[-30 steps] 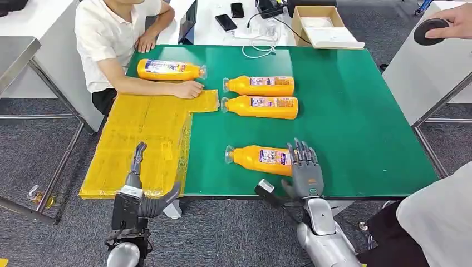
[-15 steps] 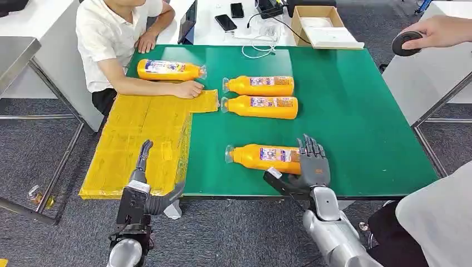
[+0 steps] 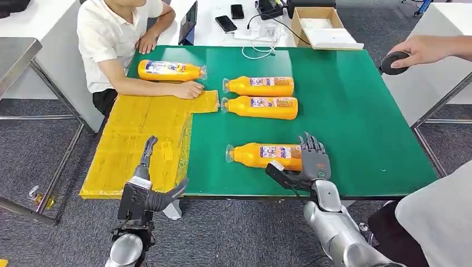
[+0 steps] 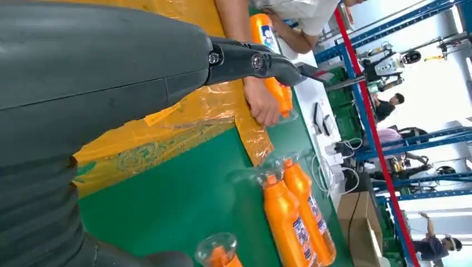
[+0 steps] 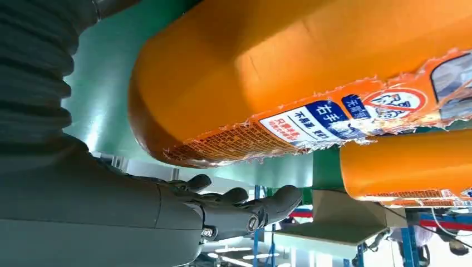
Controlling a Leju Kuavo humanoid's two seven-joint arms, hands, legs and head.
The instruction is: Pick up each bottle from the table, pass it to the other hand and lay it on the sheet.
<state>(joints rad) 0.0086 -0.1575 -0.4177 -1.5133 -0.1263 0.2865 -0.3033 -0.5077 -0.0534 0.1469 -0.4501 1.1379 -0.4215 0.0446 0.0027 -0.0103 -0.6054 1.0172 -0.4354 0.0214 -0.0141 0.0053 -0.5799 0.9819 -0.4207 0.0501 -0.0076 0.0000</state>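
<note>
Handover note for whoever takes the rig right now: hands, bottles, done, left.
Right robot hand: open, at the base end of the nearest bottle, fingers spread and thumb toward its near side, not closed on it.
Left robot hand: open, holding nothing, above the near edge of the yellow sheet.
Other bottles: two side by side mid-table, one at the far left near a seated person's hand, which rests on the sheet.
Done: no bottle on the sheet.
Left: all four bottles to pick, pass and lay down.
</note>
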